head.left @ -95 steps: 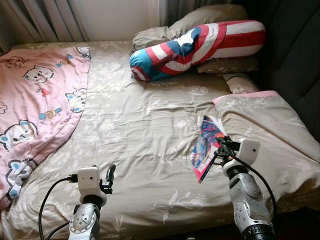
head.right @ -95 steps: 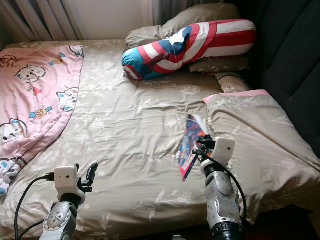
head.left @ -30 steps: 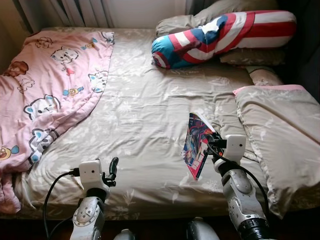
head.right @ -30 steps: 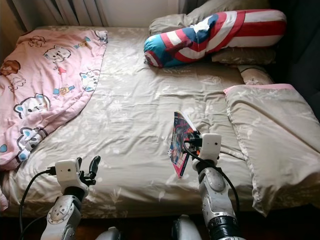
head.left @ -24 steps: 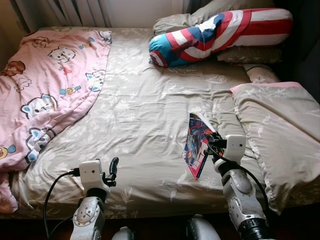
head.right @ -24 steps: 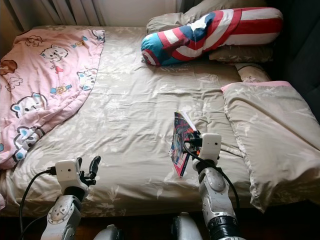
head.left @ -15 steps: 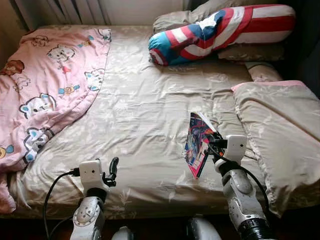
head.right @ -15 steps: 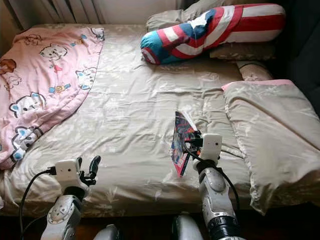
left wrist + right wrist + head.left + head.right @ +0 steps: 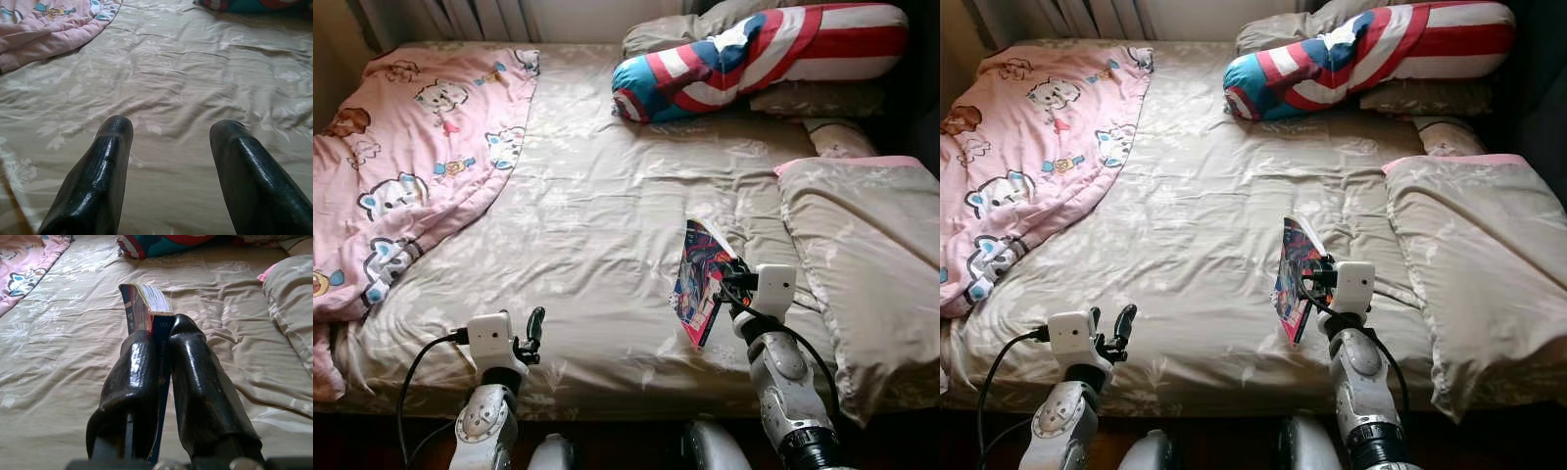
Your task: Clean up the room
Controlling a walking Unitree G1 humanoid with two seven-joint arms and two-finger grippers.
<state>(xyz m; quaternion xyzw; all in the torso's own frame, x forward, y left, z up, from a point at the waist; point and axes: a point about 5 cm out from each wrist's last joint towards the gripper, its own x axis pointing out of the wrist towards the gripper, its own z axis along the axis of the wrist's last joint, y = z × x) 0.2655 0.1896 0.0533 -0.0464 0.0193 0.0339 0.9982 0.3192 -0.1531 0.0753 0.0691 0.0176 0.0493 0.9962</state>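
One book (image 9: 701, 282) is clamped in your right end effector (image 9: 164, 340) above the bed (image 9: 597, 196); putting it away remains, left end effector (image 9: 171, 132) spread, empty.

A bedroom in a home. Shown by a wide bed (image 9: 607, 225) under a beige sheet printed with pale leaves. At ten o'clock, a rumpled pink quilt (image 9: 401, 166) with cartoon animals. At one o'clock, a long bolster (image 9: 754, 59) in red, white and blue stripes with a white star, lying against beige pillows (image 9: 813, 98). At three o'clock, a folded beige duvet (image 9: 862, 255) with a pink edge. At twelve o'clock, curtain folds (image 9: 480, 18) hanging behind the bed.
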